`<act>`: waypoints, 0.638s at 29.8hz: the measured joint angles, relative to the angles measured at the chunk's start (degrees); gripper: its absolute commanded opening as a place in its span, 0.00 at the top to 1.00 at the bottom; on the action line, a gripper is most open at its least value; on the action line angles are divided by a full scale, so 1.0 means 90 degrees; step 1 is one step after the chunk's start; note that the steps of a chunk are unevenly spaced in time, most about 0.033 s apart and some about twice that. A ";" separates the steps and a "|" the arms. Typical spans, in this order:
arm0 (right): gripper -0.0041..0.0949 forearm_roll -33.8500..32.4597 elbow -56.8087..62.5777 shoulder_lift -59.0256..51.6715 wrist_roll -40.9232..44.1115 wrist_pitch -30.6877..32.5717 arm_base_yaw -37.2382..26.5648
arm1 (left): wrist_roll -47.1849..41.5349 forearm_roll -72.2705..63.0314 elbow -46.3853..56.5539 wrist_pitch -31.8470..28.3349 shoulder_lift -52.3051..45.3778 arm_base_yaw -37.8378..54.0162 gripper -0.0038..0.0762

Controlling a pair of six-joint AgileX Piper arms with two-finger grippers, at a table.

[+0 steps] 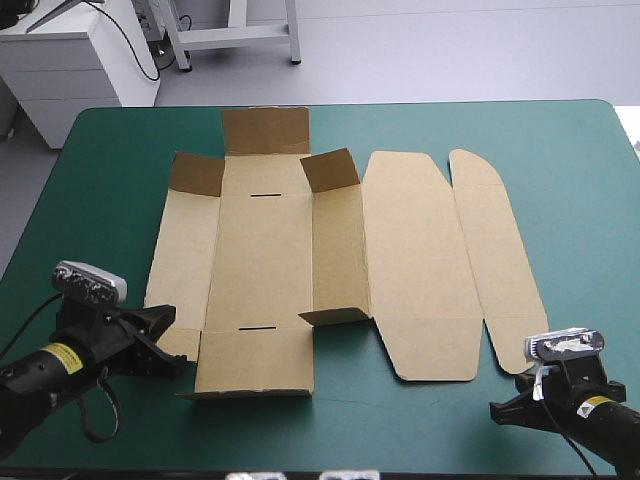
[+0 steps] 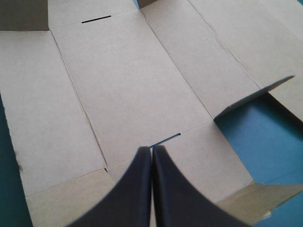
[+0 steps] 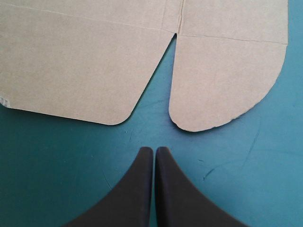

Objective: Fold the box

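**Brown board lies open, both grippers clenched on nothing**

The box (image 1: 260,260), a cut sheet of thin brown cardboard, is spread over the middle of the table's teal-green cover (image 1: 560,140), its long panels running from near the far edge toward the near edge. Most of it lies flat. The far end flap (image 1: 265,130) stands up, as do two small corner flaps (image 1: 197,172) (image 1: 330,170) beside it. A fourth little flap (image 1: 335,316) is tilted up on the near side. The wide lid panel (image 1: 415,260) and the narrow round-ended tab (image 1: 500,260) lie flat toward the table's right edge.

The left gripper (image 2: 151,152), two broad black fins, is pressed together into one point and holds nothing. It sits over the near end of the left side panel. It does not touch the board. The right gripper (image 3: 154,152) is likewise clenched and empty, over bare cover near the table's near right corner, just short of the tab's rounded end.

The sheet looks light and stiff within each panel, and it should hinge readily along its scored creases. Being smooth and light, it will probably slide on the cover if pushed from one side only. The best hold looks like a free outer edge of a side panel or flap, pinched near a crease. The other gripper could pin the base panel meanwhile. A hard squeeze mid-panel could dent the board.
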 measured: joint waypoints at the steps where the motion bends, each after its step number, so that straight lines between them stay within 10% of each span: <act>1: 0.96 0.0000 0.0000 0.0000 0.0000 0.0000 0.0000 | -0.0005 0.0029 -0.0072 -0.0017 0.0141 0.0000 0.96; 19: 0.96 0.0000 0.0000 0.0000 0.0005 0.0000 0.0000 | -0.0166 0.0113 -0.0831 -0.0781 0.2966 0.0006 0.96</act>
